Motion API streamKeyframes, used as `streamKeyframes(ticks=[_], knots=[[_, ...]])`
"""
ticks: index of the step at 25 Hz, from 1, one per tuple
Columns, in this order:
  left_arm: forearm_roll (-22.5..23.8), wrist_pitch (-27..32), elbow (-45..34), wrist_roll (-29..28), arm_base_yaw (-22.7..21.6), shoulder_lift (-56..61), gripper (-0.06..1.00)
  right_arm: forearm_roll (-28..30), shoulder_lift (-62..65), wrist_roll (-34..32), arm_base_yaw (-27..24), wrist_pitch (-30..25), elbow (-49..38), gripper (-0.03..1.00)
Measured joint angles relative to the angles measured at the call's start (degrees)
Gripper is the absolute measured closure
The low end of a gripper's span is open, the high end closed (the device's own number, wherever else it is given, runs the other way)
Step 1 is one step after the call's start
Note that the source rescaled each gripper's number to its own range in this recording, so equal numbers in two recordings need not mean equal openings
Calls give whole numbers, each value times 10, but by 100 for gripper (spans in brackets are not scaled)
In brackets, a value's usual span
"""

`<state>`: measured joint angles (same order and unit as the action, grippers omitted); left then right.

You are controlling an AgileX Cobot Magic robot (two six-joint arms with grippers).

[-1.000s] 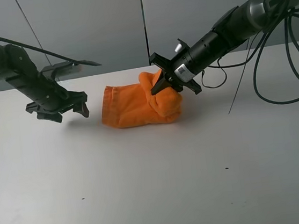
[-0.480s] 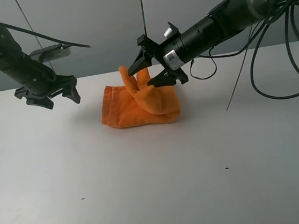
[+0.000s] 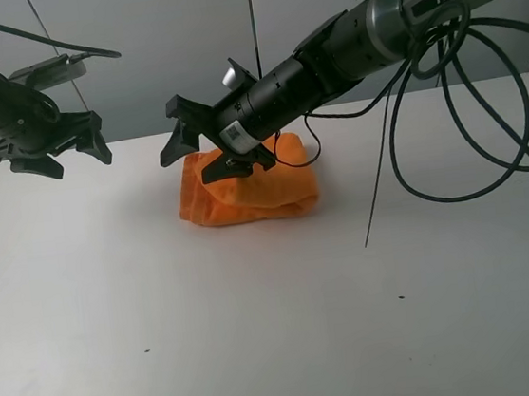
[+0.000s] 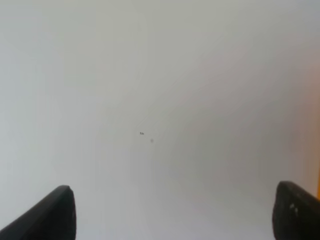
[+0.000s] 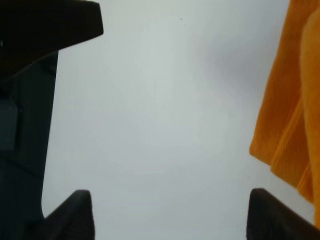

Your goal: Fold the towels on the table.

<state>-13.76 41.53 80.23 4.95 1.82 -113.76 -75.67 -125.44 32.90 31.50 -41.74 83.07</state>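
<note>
The orange towel (image 3: 250, 195) lies as a folded bundle on the white table (image 3: 261, 332), towards the back middle. My right gripper (image 3: 187, 161) reaches across the towel's top to its left end, held just above it, open and empty. In the right wrist view its fingertips (image 5: 75, 215) stand wide apart over bare table, with the towel's edge (image 5: 292, 115) to one side. My left gripper (image 3: 62, 162) is open and empty, raised above the table's back left, well apart from the towel. The left wrist view shows its fingertips (image 4: 60, 215) over bare tabletop.
Black cables (image 3: 452, 167) hang from the right arm and loop down to the table at the right. A grey wall stands behind the table. A dark shape (image 5: 30, 100) fills one side of the right wrist view. Tiny dark specks (image 3: 399, 297) mark the tabletop.
My right gripper let go of the raised towel fold and moved left across the towel; the fold fell over to the left, still bunched. My left gripper rose and moved back-left, away from the towel.
</note>
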Motion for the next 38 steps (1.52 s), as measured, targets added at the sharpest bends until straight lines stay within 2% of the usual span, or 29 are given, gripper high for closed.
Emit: streamKeyframes(ticks=[5,7,10,14,19,23,31,38], knots=[[-16,14,0,9,0,8,-6,6,14,37,1,0,0,29],[-17,28,0,13,0,22,-6,28,38,40,-6,0,0,29],[-17,52,0,25,0,50,-6,100,82,35,-29,0,0,23],[-17,74,-2,28,0,108,-6,232,138,-22,-71,-15,0,14],[-15,76,-54,36,0,195,-6,382,202,-93,-116,-55,-1,2],[-5,73,-110,38,0,258,-6,451,267,-121,-129,-35,-45,-3],[-4,65,-214,39,0,410,-6,477,418,-131,-129,40,-220,-3],[-4,70,-293,39,0,568,-6,481,569,-136,-129,41,-349,-3]])
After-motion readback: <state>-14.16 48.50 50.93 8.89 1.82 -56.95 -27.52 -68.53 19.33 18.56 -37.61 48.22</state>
